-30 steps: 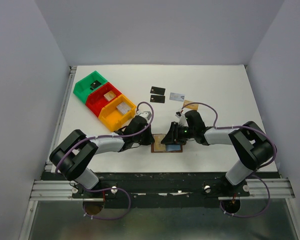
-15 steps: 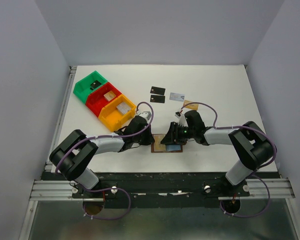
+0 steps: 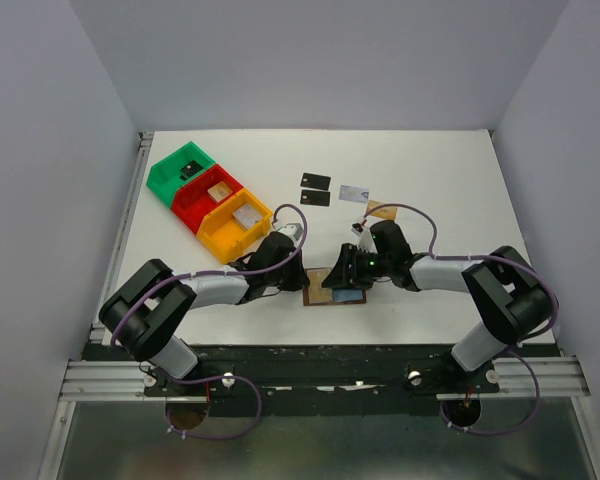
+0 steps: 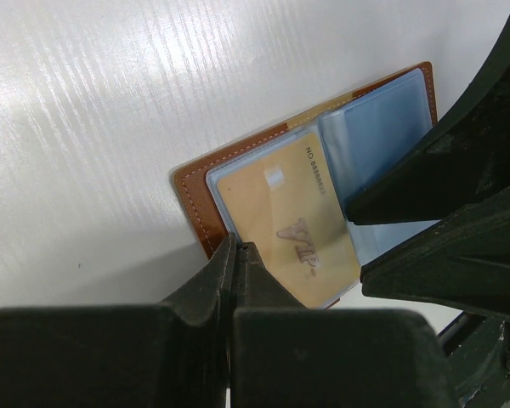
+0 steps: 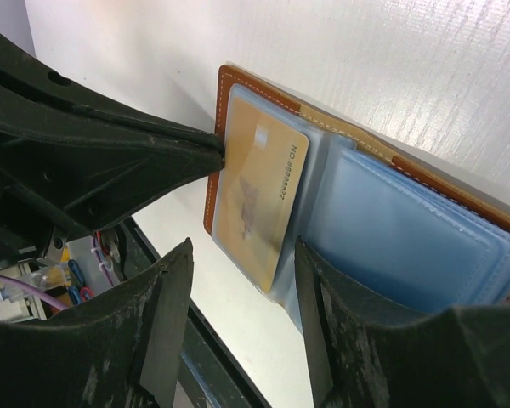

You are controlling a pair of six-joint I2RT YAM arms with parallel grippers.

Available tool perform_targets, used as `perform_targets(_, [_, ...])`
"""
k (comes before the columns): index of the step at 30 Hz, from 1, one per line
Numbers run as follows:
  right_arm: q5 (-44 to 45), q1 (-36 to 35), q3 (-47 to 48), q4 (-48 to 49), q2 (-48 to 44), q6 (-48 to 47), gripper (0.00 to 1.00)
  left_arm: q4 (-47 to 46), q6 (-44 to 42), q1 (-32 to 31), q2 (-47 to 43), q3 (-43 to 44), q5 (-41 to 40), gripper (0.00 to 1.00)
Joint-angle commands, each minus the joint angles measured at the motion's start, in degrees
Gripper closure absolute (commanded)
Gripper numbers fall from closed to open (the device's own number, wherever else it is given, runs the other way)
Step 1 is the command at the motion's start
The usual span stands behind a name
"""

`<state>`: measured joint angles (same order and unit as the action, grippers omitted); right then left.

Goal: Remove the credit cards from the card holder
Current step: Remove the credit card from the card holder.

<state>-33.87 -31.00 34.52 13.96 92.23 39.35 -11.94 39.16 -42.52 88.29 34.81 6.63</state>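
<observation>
The brown leather wallet [image 4: 195, 200] is lying open and flat on the white table [image 3: 430, 160], near its front edge between the two arms. Pale stitching is running round its rounded corner, and glossy grey-blue plastic sleeves are covering the inside. A smooth gold card [image 4: 289, 225] with dark printed lettering is sitting in the left sleeve.

The left gripper [image 4: 238, 255] is pressing its matte black fingers tightly together, with the tips touching the wallet's outer edge beside the card. The right gripper [image 5: 244, 251] is holding its fingers spread, with the end of the gold card and its sleeve showing in the gap between them.

Farther back on the table, two black cards [image 3: 316, 189], a silvery card [image 3: 354, 192] and a tan card [image 3: 382, 210] are lying flat, well apart from the wallet.
</observation>
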Motion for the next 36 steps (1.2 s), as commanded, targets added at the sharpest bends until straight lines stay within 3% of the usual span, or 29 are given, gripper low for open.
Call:
perform_targets(1, [1.35, 0.33, -1.04, -1.75, 0.41, -1.21, 0.41, 1.66, 0.13, -0.37, 0.74, -1.23, -1.18, 0.97])
perform_targets(19, [-5.15, 0.33, -2.18, 8.36, 3.31, 2.74, 0.5, 0.61, 0.13, -0.46, 1.27, -1.41, -0.04, 0.97])
perform_targets(36, [-5.77, 0.33, -2.36, 11.36, 5.77, 4.68, 0.87, 1.66, 0.04, -0.63, -0.57, -1.85, -0.66, 0.92])
